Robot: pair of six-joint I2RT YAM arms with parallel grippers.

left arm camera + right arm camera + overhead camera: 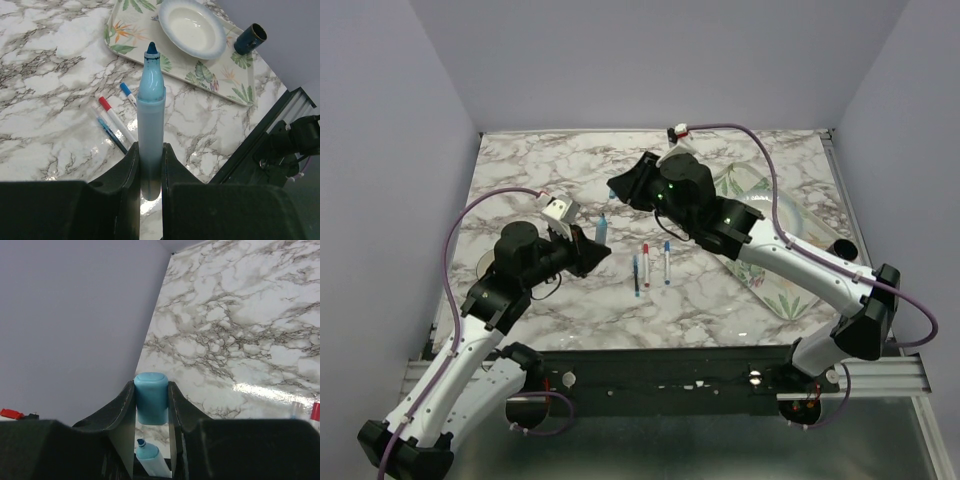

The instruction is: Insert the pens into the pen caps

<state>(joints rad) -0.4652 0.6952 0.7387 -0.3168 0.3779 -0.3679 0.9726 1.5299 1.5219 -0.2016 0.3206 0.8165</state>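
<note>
My left gripper [151, 161] is shut on a light blue pen [151, 100], held by its lower barrel with the bare tip pointing away from the wrist. In the top view this pen [602, 228] stands just beyond the left gripper [590, 250]. My right gripper [151, 396] is shut on a light blue pen cap [151, 397]. The held pen's tip [148, 456] shows just below that cap, apart from it. In the top view the right gripper [620, 186] hangs above and slightly right of the pen. Three thin pens [646, 265] lie on the marble between the arms.
The lying pens are a red-ended one [112, 117], a blue-ended one [128, 95] and a blue-barrelled one [111, 134]. A floral tray [775, 290] on the right holds a white bowl [192, 27] and a dark round cup [250, 38]. Walls enclose the table.
</note>
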